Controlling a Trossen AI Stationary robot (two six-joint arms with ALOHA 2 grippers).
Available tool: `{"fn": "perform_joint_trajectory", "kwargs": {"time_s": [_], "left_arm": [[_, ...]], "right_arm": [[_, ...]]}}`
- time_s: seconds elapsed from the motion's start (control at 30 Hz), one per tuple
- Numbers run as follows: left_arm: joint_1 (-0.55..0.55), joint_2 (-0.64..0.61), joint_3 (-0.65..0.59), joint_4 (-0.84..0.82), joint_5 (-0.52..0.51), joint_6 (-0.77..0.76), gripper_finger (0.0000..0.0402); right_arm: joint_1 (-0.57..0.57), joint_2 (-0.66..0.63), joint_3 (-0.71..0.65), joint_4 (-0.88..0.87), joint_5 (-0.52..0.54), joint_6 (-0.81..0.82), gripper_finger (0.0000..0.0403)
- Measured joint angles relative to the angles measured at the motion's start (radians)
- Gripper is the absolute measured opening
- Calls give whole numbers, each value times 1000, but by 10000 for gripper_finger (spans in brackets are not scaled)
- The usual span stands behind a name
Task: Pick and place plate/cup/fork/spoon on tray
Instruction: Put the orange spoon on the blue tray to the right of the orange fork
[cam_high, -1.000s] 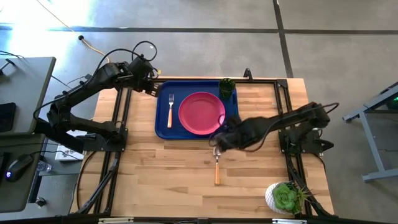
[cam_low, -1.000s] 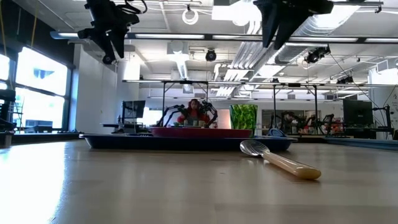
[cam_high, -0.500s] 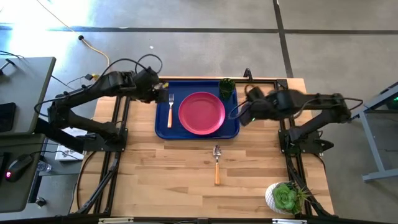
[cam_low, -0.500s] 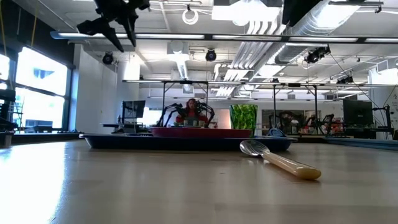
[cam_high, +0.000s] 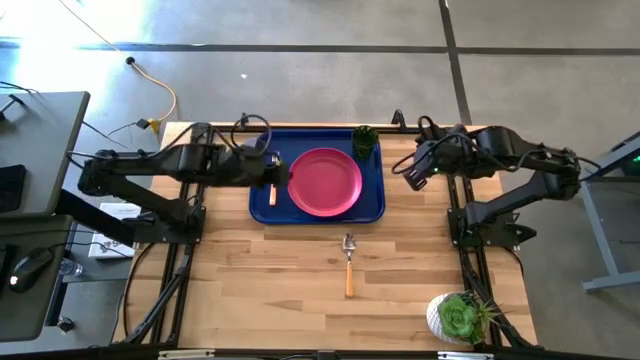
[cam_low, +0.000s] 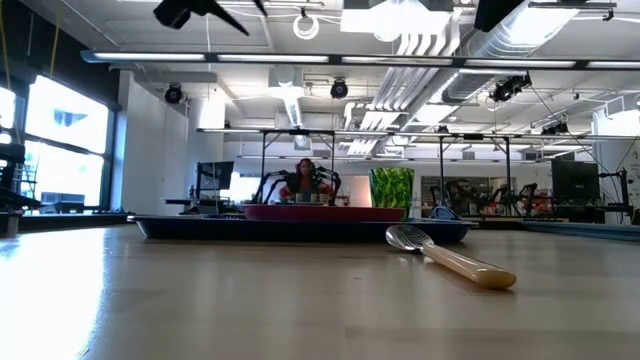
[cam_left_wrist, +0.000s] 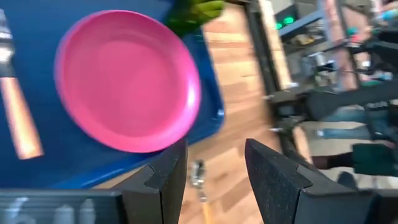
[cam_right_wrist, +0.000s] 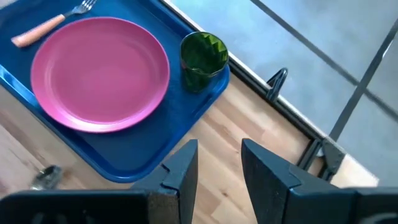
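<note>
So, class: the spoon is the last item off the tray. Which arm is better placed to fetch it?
Probably the right. The spoon lies on the table, right of centre; the right pincer is open with nothing in it, while the left pincer hovers over the tray.

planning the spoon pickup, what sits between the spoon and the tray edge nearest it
Nothing: in the high view, only bare wood separates the spoon from the tray.

Plate (cam_high: 325, 181), cup (cam_high: 365, 140), fork (cam_high: 272, 190) on tray (cam_high: 375, 205); spoon (cam_high: 349, 264) on table.
</note>
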Motion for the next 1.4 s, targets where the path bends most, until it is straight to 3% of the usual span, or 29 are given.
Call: {"fn": "perform_joint_trajectory", "kwargs": {"time_s": [0.27,0.7,0.93,1.2,1.4], "left_arm": [[-83,110,0,181,-28,-24,151],[-159,265,0,479,-13,-23,151],[-188,264,7,492,23,-12,151],[-192,272,132,484,77,121,151],[-193,273,170,446,76,138,145]], "right_arm": [[-11,-8,0,-3,-2,-103,114],[-11,-8,0,-3,-2,-106,114],[-11,-8,-3,-3,-3,-34,114],[-11,-7,-4,-4,-4,56,114],[-11,-7,-4,-4,-32,86,114]]}}
